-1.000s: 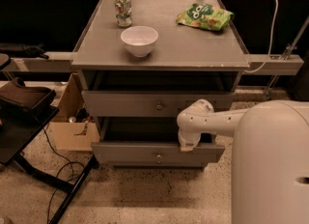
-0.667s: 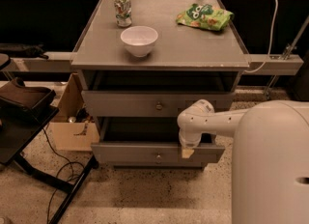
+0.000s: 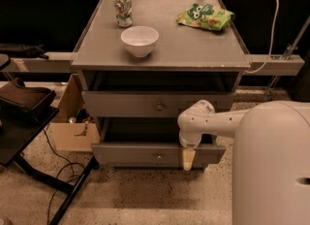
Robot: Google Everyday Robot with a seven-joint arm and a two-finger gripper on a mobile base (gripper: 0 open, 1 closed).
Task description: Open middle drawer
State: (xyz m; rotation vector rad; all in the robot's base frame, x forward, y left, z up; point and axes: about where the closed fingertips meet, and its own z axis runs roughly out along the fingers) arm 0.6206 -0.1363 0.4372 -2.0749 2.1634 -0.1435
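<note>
Risk: gripper (image 3: 188, 158) hangs at front of middle drawer (image 3: 126, 154), right of knob (image 3: 158, 157); jaws open. Drawer juts slightly beyond top drawer (image 3: 121, 104). Off-centre pull could skew and jam drawer, or contact could slip off.

middle drawer (image 3: 135, 154) ajar, gripper (image 3: 188, 159) at front

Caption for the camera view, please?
Gripper points down at the front of the partly open middle drawer, right of its knob; can, bowl and green snack bag sit on the cabinet top.
</note>
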